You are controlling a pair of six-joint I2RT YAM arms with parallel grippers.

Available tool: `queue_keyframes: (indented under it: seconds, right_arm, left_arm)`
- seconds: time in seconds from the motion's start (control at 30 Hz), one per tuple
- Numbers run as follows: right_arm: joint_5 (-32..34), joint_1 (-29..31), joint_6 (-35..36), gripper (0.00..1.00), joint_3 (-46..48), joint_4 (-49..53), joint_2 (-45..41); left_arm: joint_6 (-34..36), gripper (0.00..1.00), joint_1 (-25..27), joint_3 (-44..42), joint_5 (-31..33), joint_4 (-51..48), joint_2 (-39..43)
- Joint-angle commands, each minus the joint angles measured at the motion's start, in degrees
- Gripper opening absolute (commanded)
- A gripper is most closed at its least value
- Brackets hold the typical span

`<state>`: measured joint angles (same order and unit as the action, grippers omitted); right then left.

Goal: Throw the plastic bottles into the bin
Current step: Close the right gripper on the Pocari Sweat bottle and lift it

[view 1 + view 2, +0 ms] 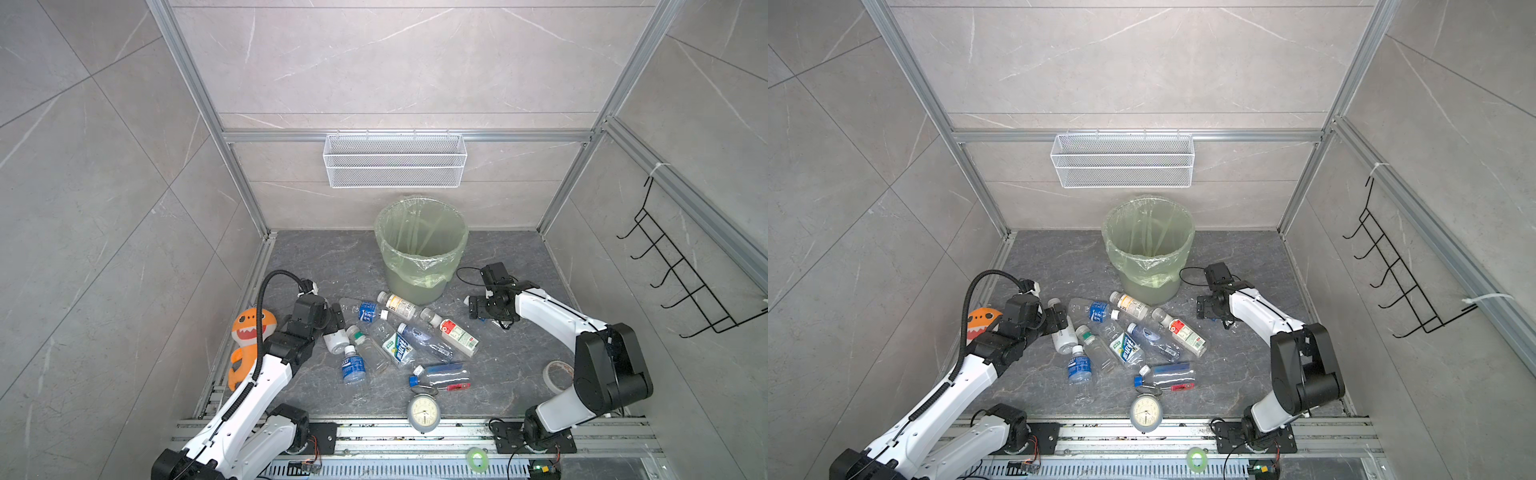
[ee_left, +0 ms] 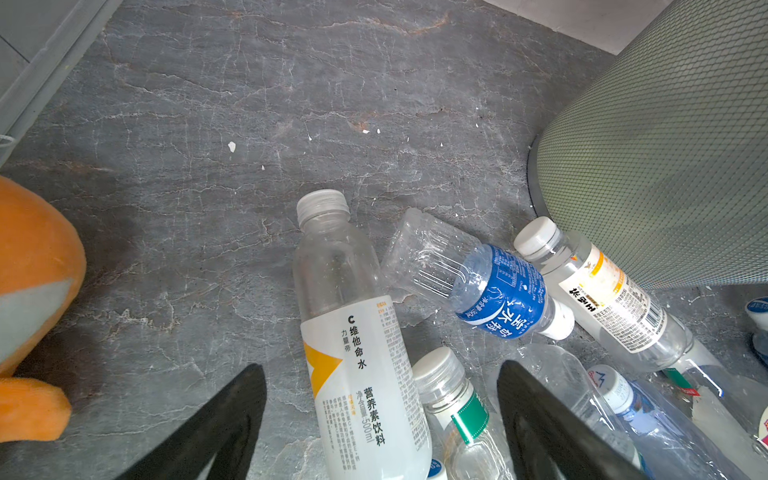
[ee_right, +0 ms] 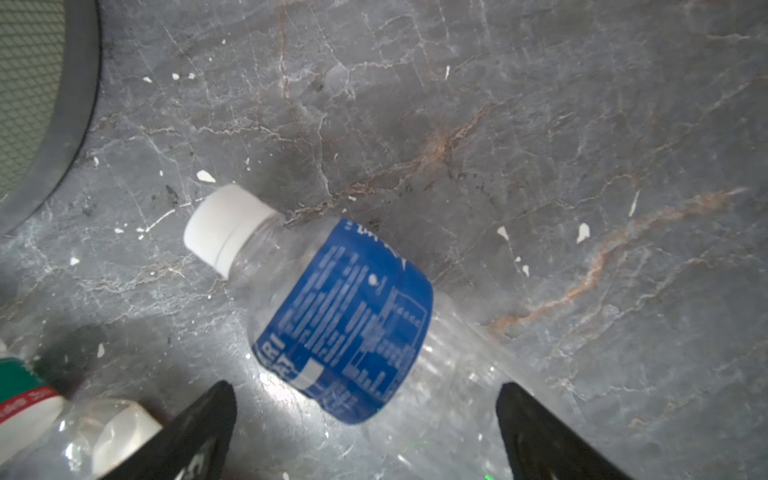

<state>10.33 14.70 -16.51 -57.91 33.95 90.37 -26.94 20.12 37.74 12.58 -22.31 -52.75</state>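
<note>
The round grey-green bin (image 1: pixel 403 291) stands at the back of the grey stone desk (image 1: pixel 324 257), under the white wire basket (image 1: pixel 395 162) on the wall (image 1: pixel 374 203). The small plastic bottles (image 1: pixel 397 349) lie in a heap just before it. The orange plush shark (image 1: pixel 249 328) lies left of the heap, the round grey clock (image 1: pixel 424 413) before it.

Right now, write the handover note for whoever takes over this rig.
Left end effector: open, fingers either side of a white bottle lying flat, no grip yet.
Right end effector: open, over a blue-label bottle lying near the bin.
Bottles: those in view lie heaped in front of the bin; none seen inside it.
Done: nothing binned.
To do: grasp, lift and drop every bottle into the bin.
</note>
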Motion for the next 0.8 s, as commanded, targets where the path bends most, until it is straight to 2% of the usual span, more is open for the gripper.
queue_keyframes:
  seconds: [0.0, 0.37, 0.63, 0.77]
  right_arm:
    - [0.6, -0.16, 0.36, 1.0, -1.15, 0.86, 2.01]
    - [-1.01, -0.18, -1.1, 0.94, -1.85, -0.39, 4.99]
    - [-3.3, -0.28, -4.14, 0.78, -2.3, -1.83, 6.37]
    - [-5.25, -0.21, -6.5, 0.78, -0.89, -2.58, 5.64]
  left_arm:
    - [-0.57, 0.89, 0.2, 0.86, -0.97, 0.29, 0.11]
    - [-0.46, 0.89, 0.25, 0.6, -1.15, 0.95, -0.69]
    - [-0.56, 0.89, 0.18, 0.23, -1.1, 1.21, -1.12]
    - [-0.72, 0.89, 0.25, 0.06, -1.35, 1.19, -1.04]
